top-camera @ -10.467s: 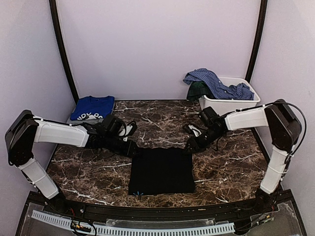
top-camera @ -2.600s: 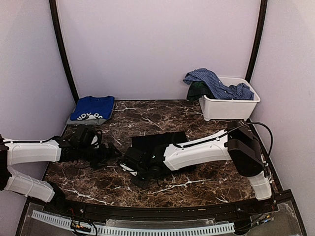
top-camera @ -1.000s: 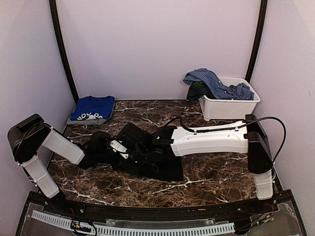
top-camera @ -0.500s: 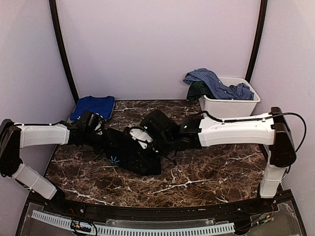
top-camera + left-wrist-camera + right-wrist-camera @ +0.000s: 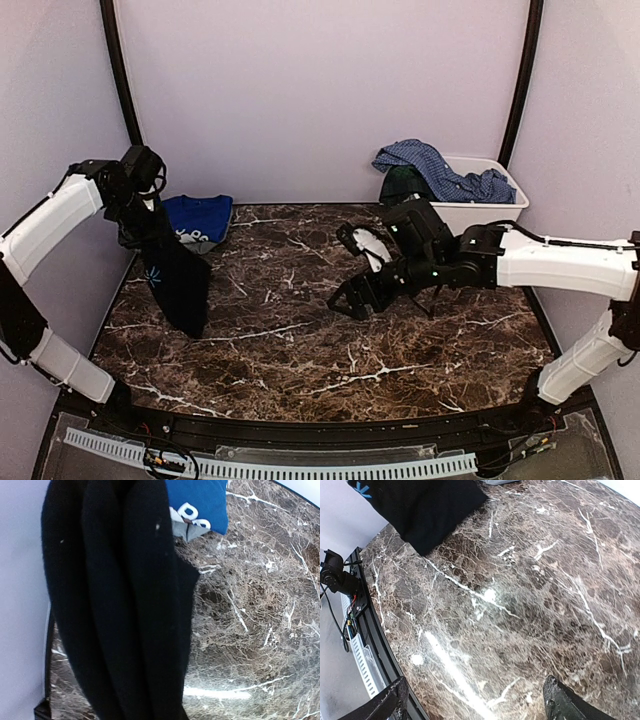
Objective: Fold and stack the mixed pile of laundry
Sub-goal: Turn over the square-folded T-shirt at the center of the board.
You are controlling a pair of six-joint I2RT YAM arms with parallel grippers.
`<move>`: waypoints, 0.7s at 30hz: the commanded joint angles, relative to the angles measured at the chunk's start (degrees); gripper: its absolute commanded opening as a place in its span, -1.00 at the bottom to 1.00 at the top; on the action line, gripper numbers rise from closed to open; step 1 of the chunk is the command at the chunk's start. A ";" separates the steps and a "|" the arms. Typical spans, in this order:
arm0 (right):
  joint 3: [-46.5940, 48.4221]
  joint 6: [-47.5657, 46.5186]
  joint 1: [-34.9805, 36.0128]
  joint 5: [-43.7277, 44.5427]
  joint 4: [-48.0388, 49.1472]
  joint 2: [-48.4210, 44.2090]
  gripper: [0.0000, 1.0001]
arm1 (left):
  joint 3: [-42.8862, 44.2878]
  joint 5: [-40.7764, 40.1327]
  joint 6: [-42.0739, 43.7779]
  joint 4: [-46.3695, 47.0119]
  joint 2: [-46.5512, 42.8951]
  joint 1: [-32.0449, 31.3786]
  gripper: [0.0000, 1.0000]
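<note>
Hanging off the left gripper (image 5: 141, 203) right now is the large black garment (image 5: 172, 278). The jaws are pinching tight on its top edge, and the arm is reaching up high on the left side, so the cloth is dangling in loose folds down toward the table (image 5: 300, 350). Can't tell if the bottom corner is touching. Just behind it the royal-blue tee (image 5: 202, 214) is lying folded in the back left corner. The right gripper (image 5: 352, 298) is hovering high over the middle of the table, jaws spread wide, gripping nothing. Back right, the blue checked shirt (image 5: 440, 172) and the green plaid piece (image 5: 400, 186) are sitting heaped in the white bin (image 5: 470, 215).
</note>
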 commanded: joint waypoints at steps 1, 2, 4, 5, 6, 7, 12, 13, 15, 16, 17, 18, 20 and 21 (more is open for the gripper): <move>-2.82 0.55 -1.55 -1.54 2.08 -4.56 0.80 | 9.47 -8.03 7.61 -17.67 0.99 -0.78 -1.00; -3.31 0.52 -1.78 -1.63 2.04 -4.94 0.80 | 11.84 -8.66 7.64 -18.90 3.45 -2.72 -1.00; -3.97 0.51 -2.01 -1.51 1.92 -5.71 0.80 | 14.13 -13.37 5.28 -21.66 8.13 -6.70 -1.00; -4.44 0.67 -2.09 -1.41 1.98 -5.98 0.80 | 14.89 -14.01 4.37 -23.03 10.07 -8.09 -1.00; -4.89 0.83 -2.10 -1.29 2.00 -6.53 0.80 | 16.53 -14.59 1.94 -23.69 13.71 -11.20 -1.00; -5.23 1.00 -2.19 -1.10 2.00 -6.84 0.80 | 17.23 -14.45 0.81 -23.54 15.58 -12.72 -1.00; -7.79 2.81 -3.49 -0.56 1.61 -9.12 0.81 | 18.32 -3.46 -4.56 -13.22 26.94 -25.16 -1.00; -8.38 3.29 -3.96 -0.83 1.45 -9.60 0.81 | 18.55 -2.29 -5.52 -9.67 29.45 -27.40 -1.00; -10.04 4.15 -4.73 -1.45 1.50 -10.78 0.82 | 19.19 1.67 -7.55 -4.34 33.11 -30.59 -1.00; -10.73 4.53 -5.12 -1.68 1.33 -11.33 0.82 | 19.66 3.95 -9.36 -1.48 34.20 -31.42 -1.00; -11.35 5.00 -5.40 -1.57 0.93 -11.81 0.82 | 20.23 4.97 -10.08 0.14 36.29 -33.01 -0.99; -11.98 5.42 -5.68 -1.37 0.44 -12.33 0.82 | 20.57 6.68 -11.03 2.61 37.29 -33.73 -0.97; -13.30 6.08 -6.51 -0.78 -0.58 -13.74 0.82 | 22.07 8.84 -12.95 5.11 39.84 -35.19 -0.94; -14.04 6.54 -6.95 -0.23 -1.11 -14.46 0.82 | 22.54 11.30 -13.35 6.34 41.22 -36.11 -0.91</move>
